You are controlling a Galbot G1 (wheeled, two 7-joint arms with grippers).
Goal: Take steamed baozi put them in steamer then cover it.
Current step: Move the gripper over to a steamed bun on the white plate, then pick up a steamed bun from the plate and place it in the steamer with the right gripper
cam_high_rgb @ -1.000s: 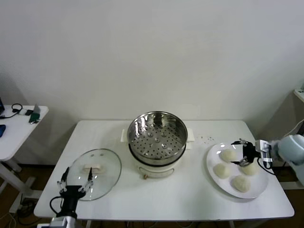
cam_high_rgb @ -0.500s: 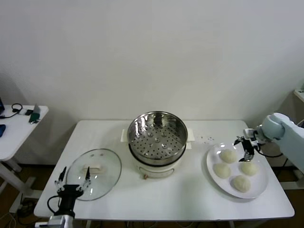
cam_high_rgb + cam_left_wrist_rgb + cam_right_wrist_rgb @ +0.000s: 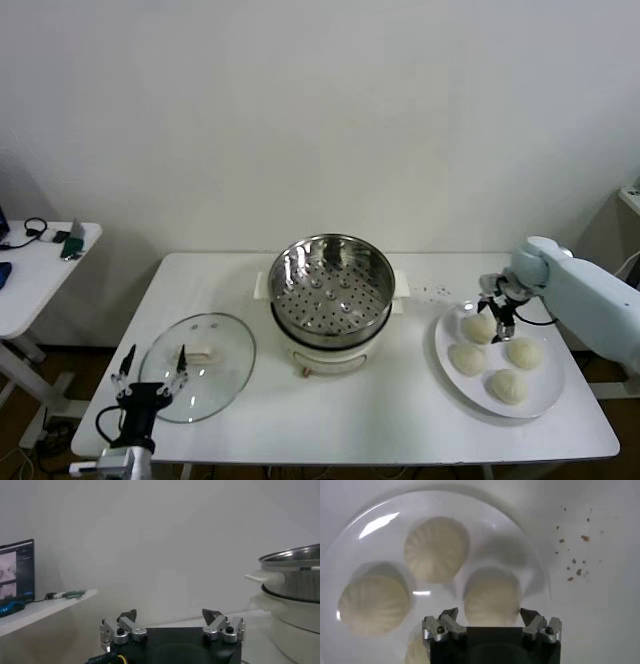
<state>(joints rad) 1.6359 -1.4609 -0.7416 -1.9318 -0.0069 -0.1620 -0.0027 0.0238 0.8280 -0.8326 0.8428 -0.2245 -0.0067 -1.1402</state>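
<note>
I have the right claw [image 3: 495, 305] at the right of the head view, hanging over the flat white plate [image 3: 545, 400], its fingers spread wide and holding nothing. It sits above the bun at the back, one of the four small round cream-white steamed baozi [image 3: 480, 327] lying on that plate. In the right wrist view the claw [image 3: 489, 614] straddles one bun [image 3: 492, 596], a fingertip to either side of it; I cannot tell whether they touch the dough.

The round shiny stainless-steel steamer [image 3: 331, 282], with its perforated floor, stands on its white pot base in the centre of the white table [image 3: 400, 420], with no bun in it. The round clear glass cover [image 3: 198, 365] with a cream-white bar handle lies flat on the table at lower left. My left claw [image 3: 150, 380] waits at the lower left edge of the frame by the cover's near rim, fingers spread and holding nothing.
</note>
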